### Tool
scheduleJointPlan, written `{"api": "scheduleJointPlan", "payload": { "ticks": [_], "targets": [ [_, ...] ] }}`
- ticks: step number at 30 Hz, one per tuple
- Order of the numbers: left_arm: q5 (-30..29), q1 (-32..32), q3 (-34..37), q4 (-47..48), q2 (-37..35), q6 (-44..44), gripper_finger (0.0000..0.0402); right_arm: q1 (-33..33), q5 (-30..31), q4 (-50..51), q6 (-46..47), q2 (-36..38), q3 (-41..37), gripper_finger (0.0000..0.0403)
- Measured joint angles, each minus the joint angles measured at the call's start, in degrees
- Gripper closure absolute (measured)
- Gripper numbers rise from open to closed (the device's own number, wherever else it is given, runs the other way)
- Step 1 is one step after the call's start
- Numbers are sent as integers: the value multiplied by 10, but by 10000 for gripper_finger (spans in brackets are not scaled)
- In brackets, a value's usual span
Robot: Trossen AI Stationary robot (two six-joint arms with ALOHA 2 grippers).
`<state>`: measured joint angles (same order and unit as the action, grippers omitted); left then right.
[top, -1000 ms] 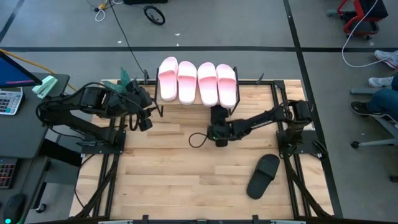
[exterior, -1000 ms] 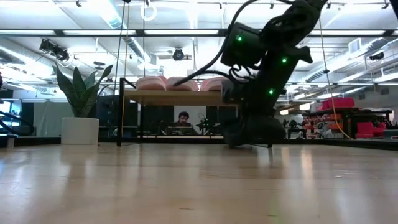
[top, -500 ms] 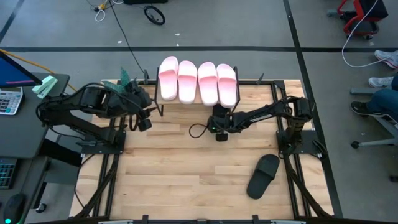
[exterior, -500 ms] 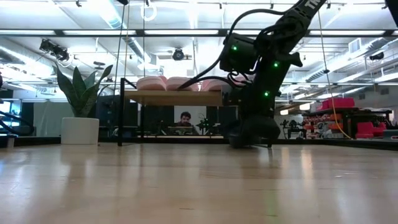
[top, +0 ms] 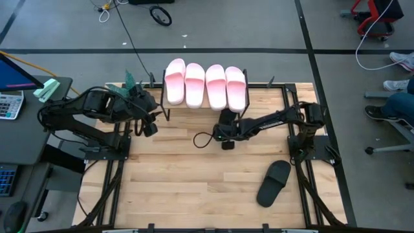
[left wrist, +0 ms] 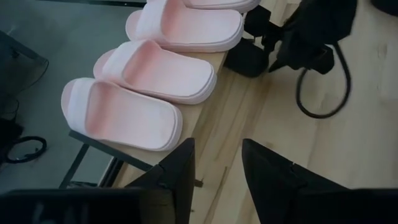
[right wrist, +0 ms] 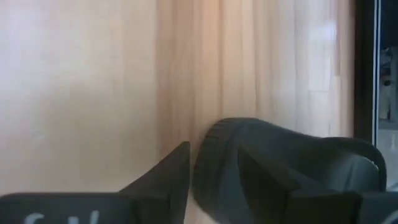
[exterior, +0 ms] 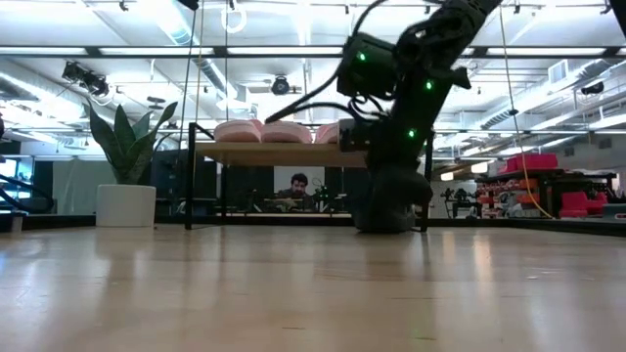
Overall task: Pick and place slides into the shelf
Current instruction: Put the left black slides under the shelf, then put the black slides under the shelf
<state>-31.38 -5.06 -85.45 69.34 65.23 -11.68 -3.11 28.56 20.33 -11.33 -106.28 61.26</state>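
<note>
Several pale pink slides lie side by side, soles down, on the shelf at the table's far edge. A black slide lies on the table at the shelf's front right, partly under the board. My right gripper hovers right over this slide's near end, open, fingers on either side of it. A second black slide lies flat on the table at the near right. My left gripper waits open and raised, left of the shelf, nothing between its fingers. My right gripper slants down over the black slide's rounded end. One finger stands off the slide by a thin strip of bare wood. The other finger blends with the dark slide, so I cannot tell whether it touches.
The shelf's thin black legs stand close to the slide. A loose cable loop hangs beside my right wrist. The near half of the tabletop is bare wood but for the second black slide. A potted plant and a seated person show beyond the table.
My right gripper has drifted a little toward the table's left edge and risen slightly, while the black slide stays on the table at the shelf's right end. My left arm has kept still.
</note>
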Motion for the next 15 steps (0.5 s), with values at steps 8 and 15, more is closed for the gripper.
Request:
{"api": "scheduleJointPlan", "payload": {
  "ticks": [8,15],
  "targets": [
    [0,0,0,16,0,-16,257,45,-1,170,97,-1,71,257],
    [0,0,0,43,0,-45,251,122,-112,274,299,-1,106,258]
  ]
}}
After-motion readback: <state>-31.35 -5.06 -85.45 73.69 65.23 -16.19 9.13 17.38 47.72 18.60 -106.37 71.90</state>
